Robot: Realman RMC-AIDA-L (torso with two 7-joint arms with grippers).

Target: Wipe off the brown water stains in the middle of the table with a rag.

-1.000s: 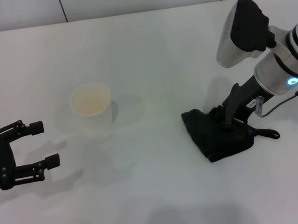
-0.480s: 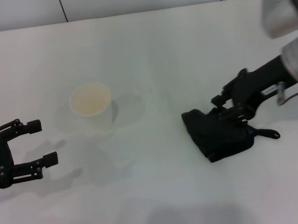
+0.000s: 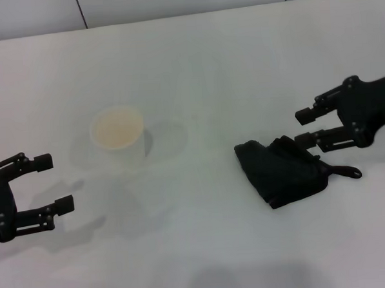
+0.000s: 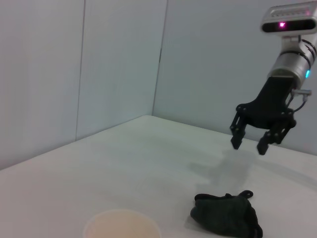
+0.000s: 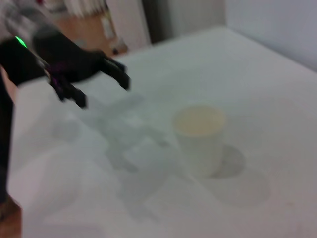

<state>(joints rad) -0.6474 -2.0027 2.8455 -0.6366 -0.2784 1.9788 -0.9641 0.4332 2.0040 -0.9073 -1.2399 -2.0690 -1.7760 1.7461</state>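
Observation:
The rag [image 3: 284, 171] lies as a black bundle on the white table [image 3: 195, 73], right of the middle, with its loop strap [image 3: 349, 172] pointing right. It also shows in the left wrist view [image 4: 228, 216]. My right gripper [image 3: 302, 127] is open and empty. It hangs in the air above the rag's right side, apart from it, as the left wrist view [image 4: 249, 145] shows. My left gripper [image 3: 54, 183] is open and empty at the left edge, and shows in the right wrist view [image 5: 101, 91]. No brown stain shows in any view.
A white paper cup [image 3: 118, 134] stands upright left of the middle, also in the left wrist view [image 4: 121, 225] and the right wrist view [image 5: 199, 134]. A wall runs along the table's far edge [image 3: 173, 13].
My right gripper has let go of the rag and lifted up and to the right, open. The rag stays where it lay. The left gripper has barely moved.

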